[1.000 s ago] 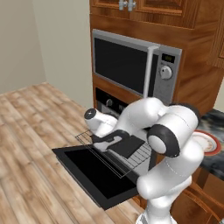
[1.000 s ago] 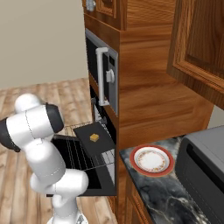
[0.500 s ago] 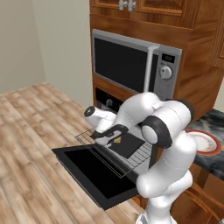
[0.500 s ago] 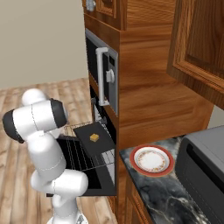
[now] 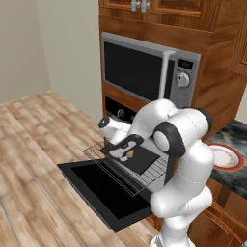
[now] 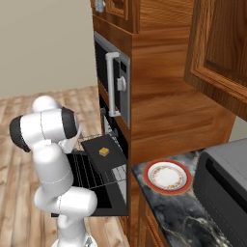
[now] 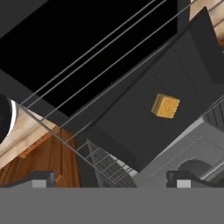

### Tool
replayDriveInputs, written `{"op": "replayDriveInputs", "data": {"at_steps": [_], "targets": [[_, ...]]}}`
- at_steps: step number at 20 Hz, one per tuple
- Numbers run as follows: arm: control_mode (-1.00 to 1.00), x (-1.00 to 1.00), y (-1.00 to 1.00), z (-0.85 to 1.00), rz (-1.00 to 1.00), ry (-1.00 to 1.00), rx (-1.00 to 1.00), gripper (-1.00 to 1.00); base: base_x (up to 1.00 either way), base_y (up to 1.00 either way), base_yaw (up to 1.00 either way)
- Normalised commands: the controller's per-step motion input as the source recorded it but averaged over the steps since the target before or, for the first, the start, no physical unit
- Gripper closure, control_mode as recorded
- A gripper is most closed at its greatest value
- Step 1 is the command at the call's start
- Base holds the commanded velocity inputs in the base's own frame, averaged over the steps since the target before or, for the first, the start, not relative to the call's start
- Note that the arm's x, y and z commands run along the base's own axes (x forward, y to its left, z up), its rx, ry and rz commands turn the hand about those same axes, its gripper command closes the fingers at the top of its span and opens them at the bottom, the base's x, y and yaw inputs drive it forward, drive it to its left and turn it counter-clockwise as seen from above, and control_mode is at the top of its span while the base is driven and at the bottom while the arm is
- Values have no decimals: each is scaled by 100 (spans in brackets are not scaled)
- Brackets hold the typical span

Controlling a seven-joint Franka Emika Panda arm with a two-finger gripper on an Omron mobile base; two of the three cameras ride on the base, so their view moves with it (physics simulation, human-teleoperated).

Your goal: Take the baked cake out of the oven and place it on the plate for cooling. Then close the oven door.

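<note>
The baked cake (image 7: 166,106) is a small golden block on a flat dark tray (image 7: 131,127), which rests on the pulled-out wire rack (image 5: 154,171) of the black oven (image 5: 118,113). My gripper (image 7: 111,179) hangs just above the tray with its jaws wide open and nothing between them. In the left base view the gripper (image 5: 123,147) sits over the tray's left half, a little short of the cake (image 5: 130,155). The oven door (image 5: 96,185) lies folded down and open. On the dark counter to the right sits the red-rimmed plate (image 6: 167,175), also seen as plate (image 5: 224,157). The right base view shows the cake (image 6: 103,152) near the tray's middle.
A silver-framed microwave (image 5: 144,67) is built in above the oven, with wooden cabinets (image 6: 159,96) around it. A dark appliance (image 6: 224,176) stands on the counter to the right of the plate. Wooden floor (image 5: 34,144) stretches out to the left of the open door.
The arm's elbow has swung up and over toward the oven. The hand has shifted slightly above the tray. The jaws stay open, and the cake and tray have not moved.
</note>
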Motion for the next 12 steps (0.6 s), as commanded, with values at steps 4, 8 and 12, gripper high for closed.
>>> {"op": "replayDriveInputs", "data": {"at_steps": [4,8,12], "targets": [[-100,5,-19,-29,0,0,0,-100,0,0,0],[-100,15,-12,-30,0,0,0,-100,0,0,0],[-100,35,-11,-24,0,0,0,-100,0,0,0]]}}
